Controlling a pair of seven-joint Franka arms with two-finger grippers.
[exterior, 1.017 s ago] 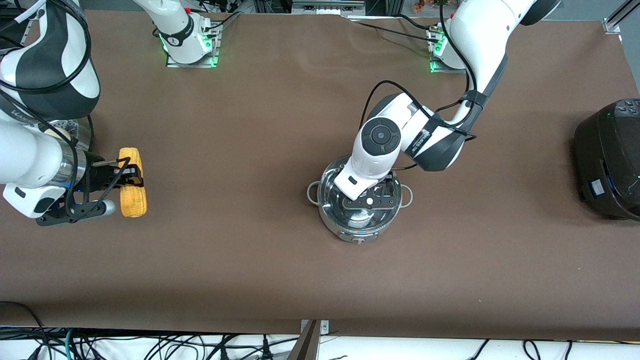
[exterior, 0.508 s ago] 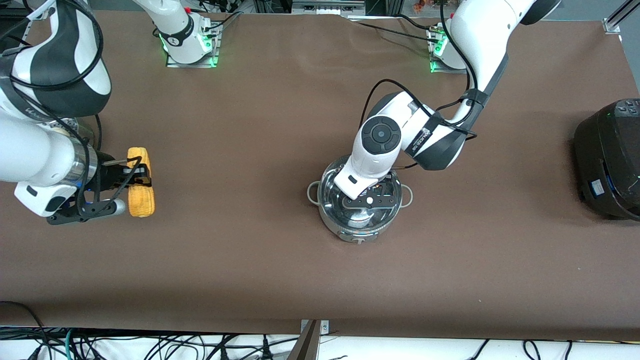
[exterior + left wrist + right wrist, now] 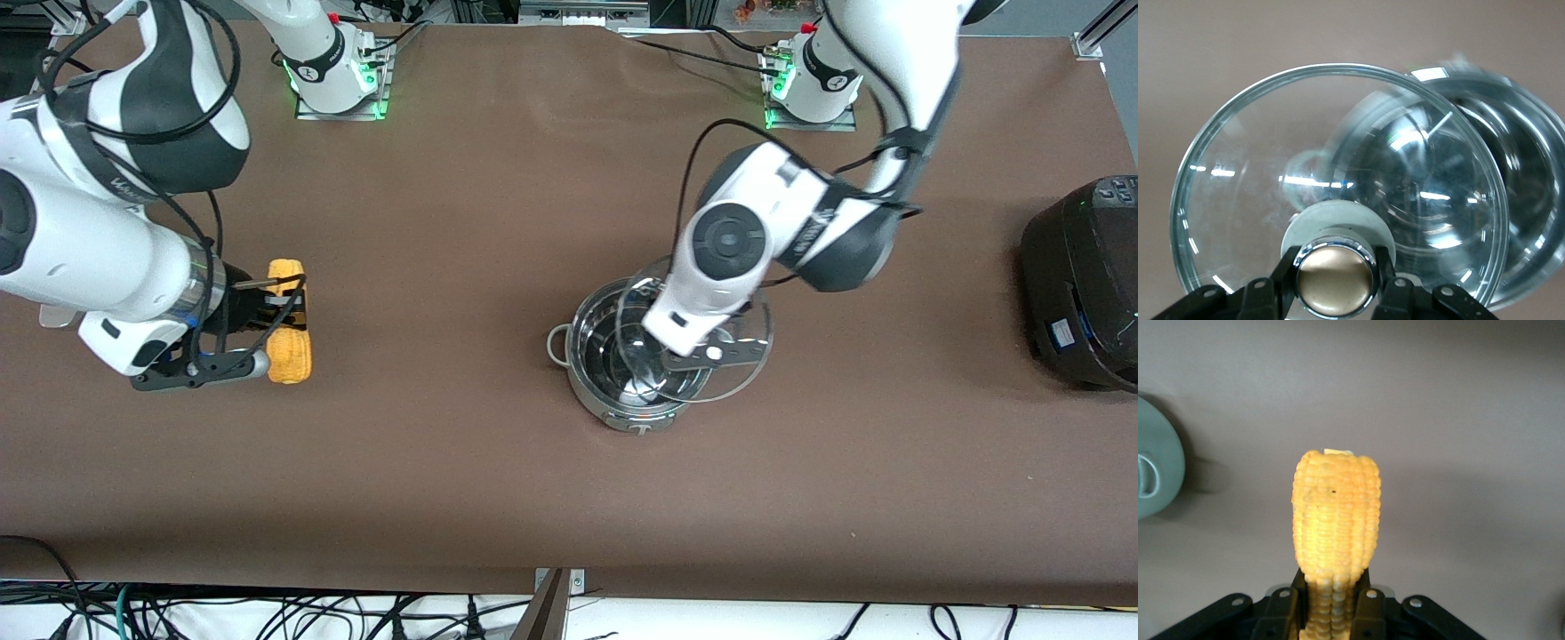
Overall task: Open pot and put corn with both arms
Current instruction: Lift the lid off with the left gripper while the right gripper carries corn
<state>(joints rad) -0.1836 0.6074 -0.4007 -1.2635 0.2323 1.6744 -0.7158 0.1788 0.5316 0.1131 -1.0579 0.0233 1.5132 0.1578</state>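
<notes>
- Two arms were busy at the brown worktop (image 3: 498,204), each one with something in its grip.
- Left end effector (image 3: 1336,293) was clamped tight on the tan knob (image 3: 1337,280) of the glass lid (image 3: 1238,200). It held the lid up in the air, tilted and shifted off-centre, so it only partly covered the pot (image 3: 622,409), hanging out past the rim toward the left arm's end of the worktop.
- So the pot was partly open, and you could see its shiny inside (image 3: 1531,167) past the lid's edge in the left wrist view. The pot itself sat on the worktop, roughly in the middle, a bit toward the left arm's end.
- Right end effector (image 3: 1333,603) was closed on the corn (image 3: 1337,520), pinching the cob around its middle with both ends sticking out from the fingers (image 3: 1281,610).
- That corn (image 3: 289,324) was up over the worktop at the right arm's end, well apart from the pot.
- Big black cooker (image 3: 1085,284) sat at the edge of the left arm's end, nothing touching it.
- Some round grey-green thing (image 3: 1155,477) showed at the edge of the right wrist view, couldn't tell what it was.
</notes>
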